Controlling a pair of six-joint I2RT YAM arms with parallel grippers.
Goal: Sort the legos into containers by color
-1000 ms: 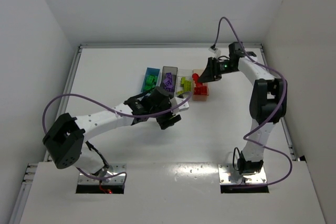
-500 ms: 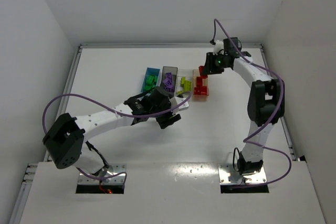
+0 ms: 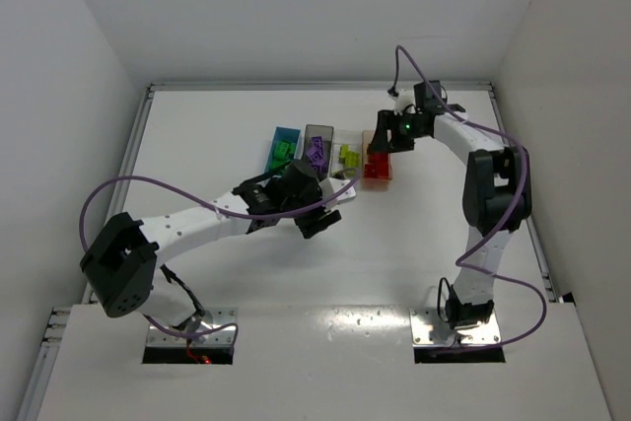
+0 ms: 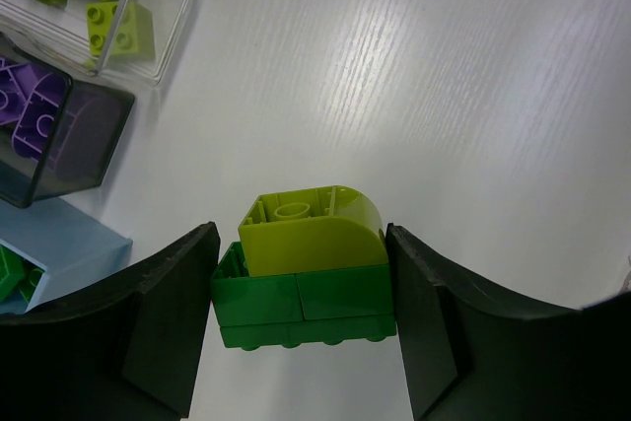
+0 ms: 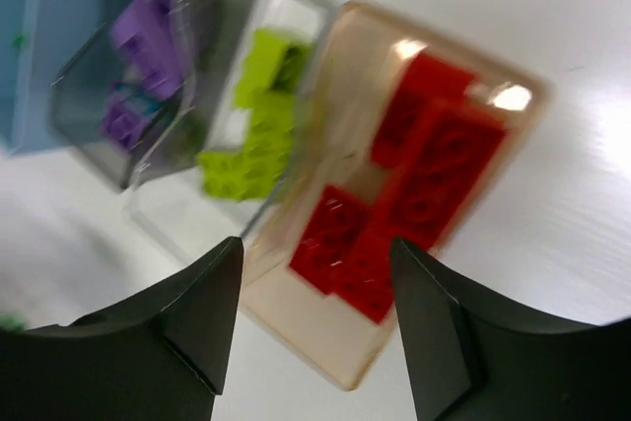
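Right gripper: swung left since earlier, hangs over tan bin, jaws apart, empty; red legos inside. Left gripper: clamps joined green and yellow-green legos, frame centre. Your next move, likely: split them.

Top camera overlooks whole table; wrist cameras close, downward, sharing bins.

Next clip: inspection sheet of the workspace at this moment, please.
Surface: white table, glossy.
Job's things: blue bin, dark grey bin, clear bin and tan bin in a row, holding green, purple, yellow-green and red bricks; one yellow-green-on-green stack unsorted.
Clutter: nothing seen.
Grippers: left gripper shut on the stack; right gripper open, empty, over the tan bin.
Cables: purple cables loop off both arms.
Surroundings: white walls on three sides.
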